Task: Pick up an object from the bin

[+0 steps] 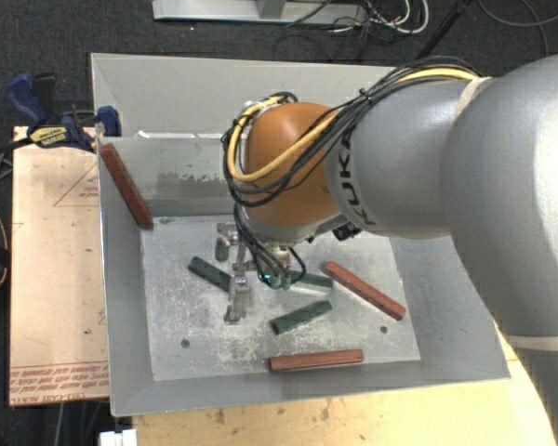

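Note:
My gripper (236, 297) hangs below the orange wrist cover, low over the bin floor left of the middle. A dark green bar (207, 271) lies slanted just to its left, with its right end reaching the gripper. A second dark green bar (300, 317) lies on the floor to the lower right of the gripper. A third green piece (309, 282) shows partly under the wrist on the right. I see nothing held.
A reddish-brown bar (365, 290) lies slanted at the right of the floor. Another reddish-brown bar (316, 360) lies flat near the front edge. A third reddish-brown bar (126, 186) leans against the left wall. The arm covers the bin's right and back.

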